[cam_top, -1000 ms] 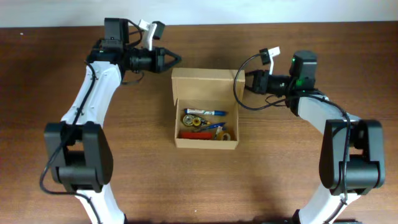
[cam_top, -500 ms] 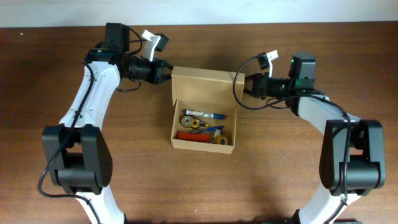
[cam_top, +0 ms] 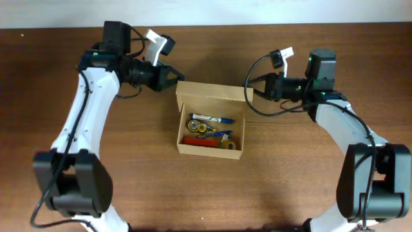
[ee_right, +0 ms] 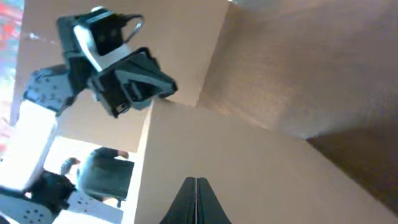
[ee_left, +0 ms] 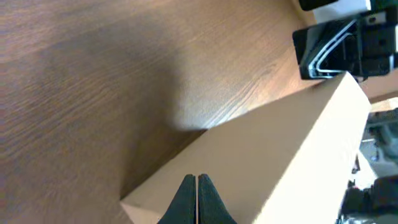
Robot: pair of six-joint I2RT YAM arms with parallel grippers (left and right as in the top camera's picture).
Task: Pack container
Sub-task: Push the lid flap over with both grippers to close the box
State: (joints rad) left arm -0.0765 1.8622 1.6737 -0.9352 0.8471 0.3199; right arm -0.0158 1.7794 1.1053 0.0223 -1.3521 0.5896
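Note:
The container (cam_top: 182, 132) is a tan cardboard box at the table's middle, open, with its hinged flap lid (cam_top: 211, 92) raised at the back. Inside lie a blue pen (cam_top: 215, 118), a red pen (cam_top: 199, 140) and yellow tape rolls (cam_top: 196, 124). My left gripper (cam_top: 175, 76) is shut, its tips at the flap's back left corner. In the left wrist view the shut tips (ee_left: 196, 182) rest against the flap (ee_left: 280, 149). My right gripper (cam_top: 248, 91) is shut at the flap's right edge. In the right wrist view its shut tips (ee_right: 196, 182) lie against the flap (ee_right: 249, 162).
Dark wood table (cam_top: 290, 174) all round the box. The right gripper's body (ee_left: 339, 43) shows past the flap in the left wrist view, and the left gripper's body (ee_right: 121, 78) shows in the right wrist view. A pale wall edge (cam_top: 257, 13) runs along the back.
My left gripper has stayed shut and moved to the flap's back left corner. The flap has tipped further forward over the box. My right gripper has stayed shut at the flap's right edge.

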